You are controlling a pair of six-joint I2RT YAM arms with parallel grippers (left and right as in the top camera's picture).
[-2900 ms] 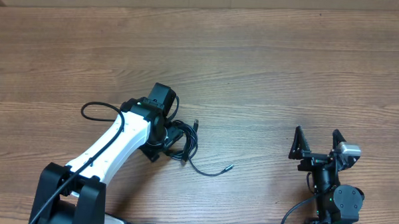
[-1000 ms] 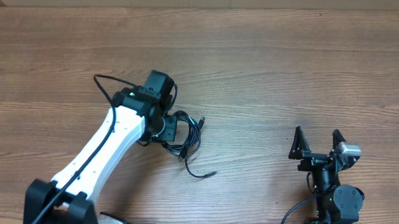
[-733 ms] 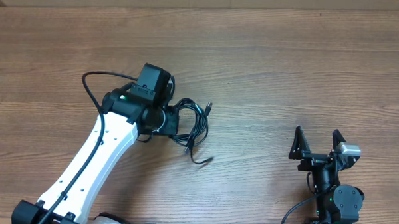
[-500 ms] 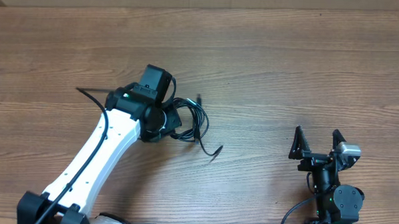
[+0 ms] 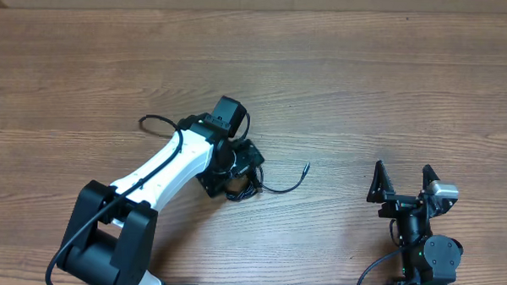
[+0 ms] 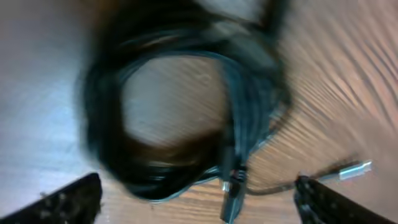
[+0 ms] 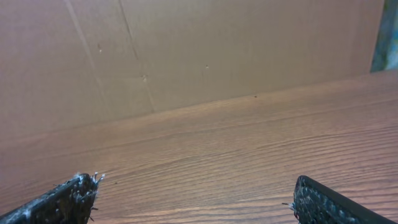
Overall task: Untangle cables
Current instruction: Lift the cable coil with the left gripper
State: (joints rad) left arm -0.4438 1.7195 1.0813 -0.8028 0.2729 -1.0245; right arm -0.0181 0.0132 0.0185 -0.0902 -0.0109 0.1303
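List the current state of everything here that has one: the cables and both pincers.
cables: coiled together in one bundle on the table, not untangled, one plug-tipped end trailing out loose.
left pincer: open over the bundle, gripping nothing; its view is blurred.
right pincer: open, empty, well away from the cables.

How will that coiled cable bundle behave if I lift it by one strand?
Probably floppy: the cables lie in loose, uneven loops, so the coil would likely sag and shift. Likely light, since the cords look thin. The free end with the plug tip trails off the coil and may drag or swing.
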